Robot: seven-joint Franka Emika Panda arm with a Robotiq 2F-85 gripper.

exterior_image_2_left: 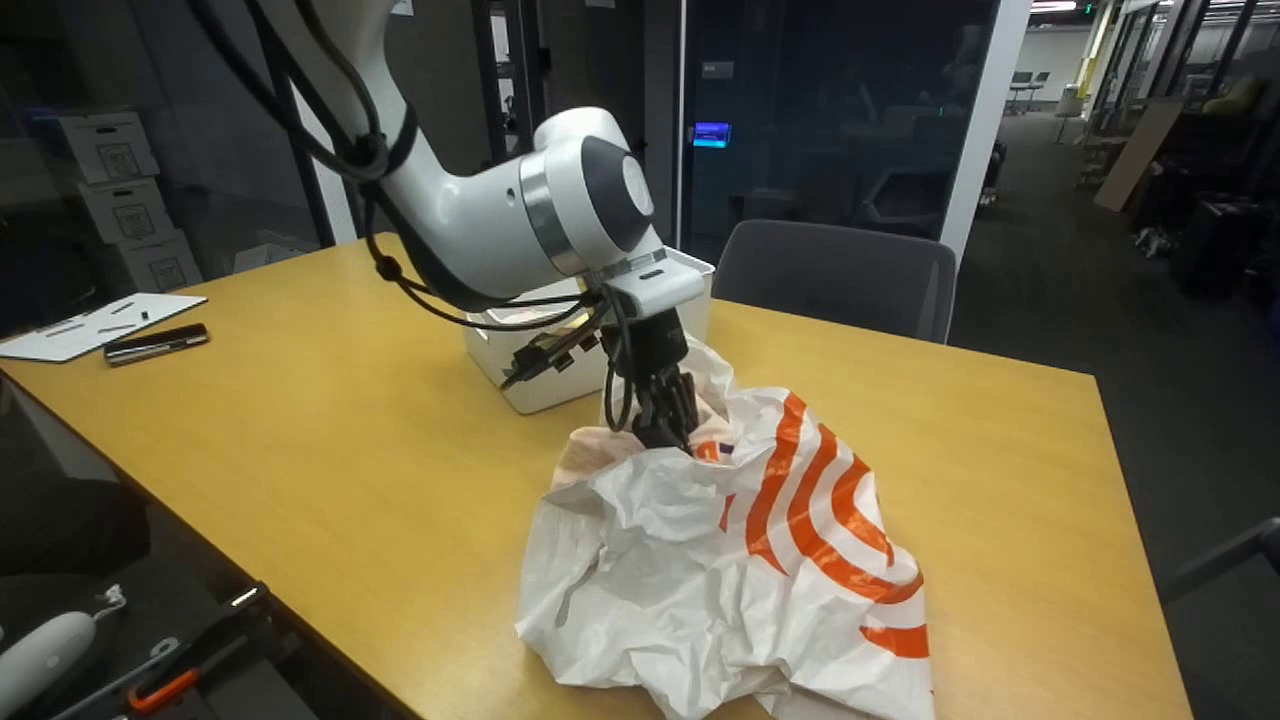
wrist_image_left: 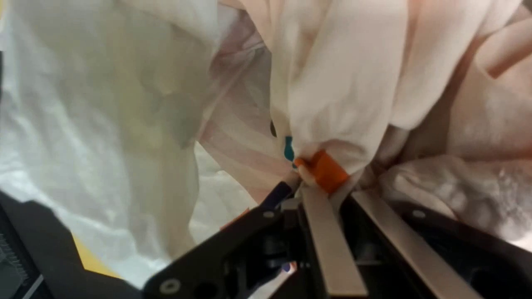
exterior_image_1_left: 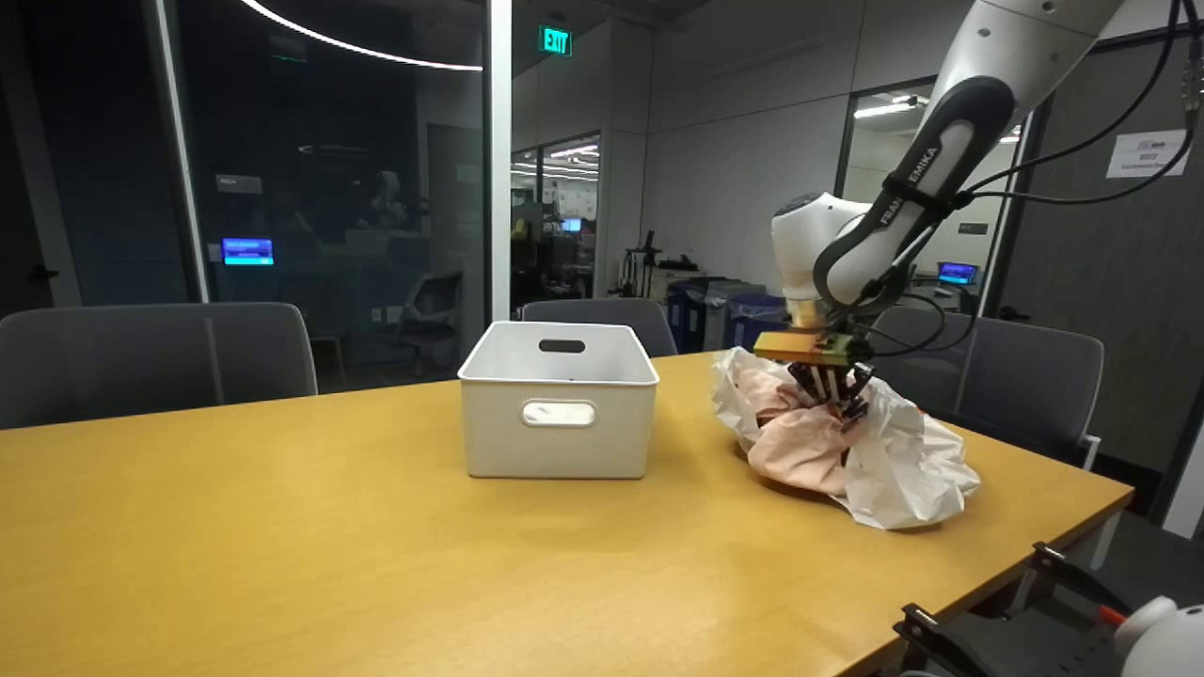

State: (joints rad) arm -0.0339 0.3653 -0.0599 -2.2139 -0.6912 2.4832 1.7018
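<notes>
In the wrist view, the gripper (wrist_image_left: 340, 193) is standing nearly closed, its jaws apparently pinching 1 fold of the cloth (wrist_image_left: 345, 83). In an exterior view, the cloth is lying beneath and about the jaws, bunched without a clear long axis among the folds of the bag (exterior_image_1_left: 908, 461), right of the bin (exterior_image_1_left: 555, 447).
</notes>
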